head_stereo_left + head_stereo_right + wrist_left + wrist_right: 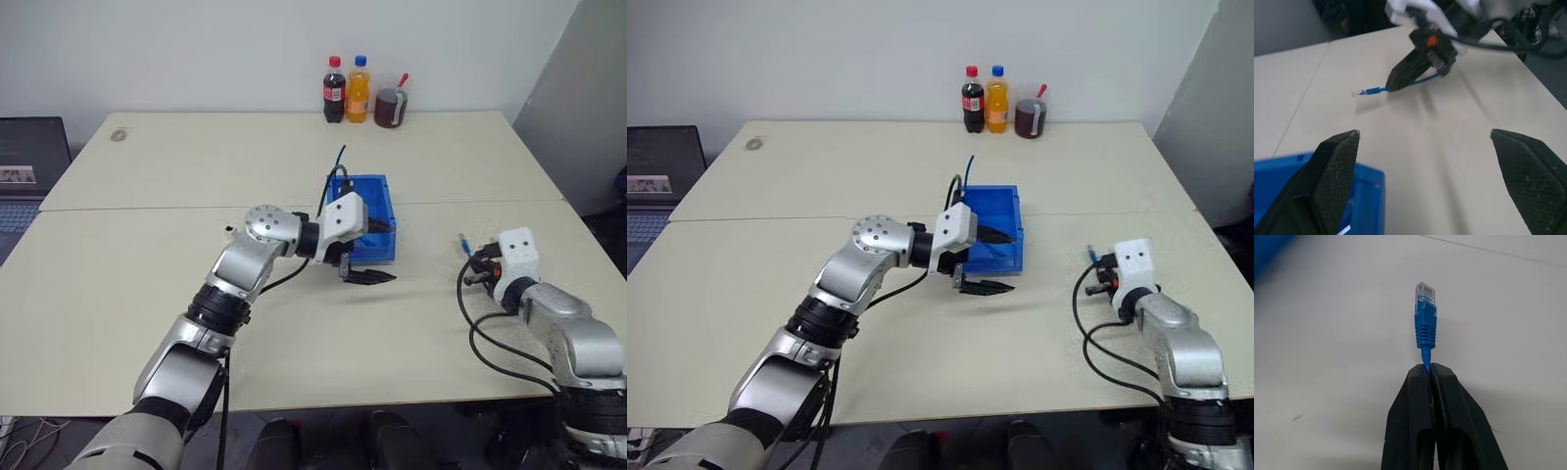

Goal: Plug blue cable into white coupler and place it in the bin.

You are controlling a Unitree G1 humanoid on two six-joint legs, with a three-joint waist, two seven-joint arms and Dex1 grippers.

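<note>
Up close, blue cable (1425,325) plug past pinched right hand (1431,369) fingertips.

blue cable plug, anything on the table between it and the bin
Nothing visible. The right gripper holds the blue cable over bare table; only the open left gripper hovers by the bin.

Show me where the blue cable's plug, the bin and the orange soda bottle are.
blue cable (1425,318): right wrist view, on the blue boot behind its clear plug.
bin (384,217): left eye view, on its right wall.
orange soda bottle (358,96): left eye view, on its body.
</note>
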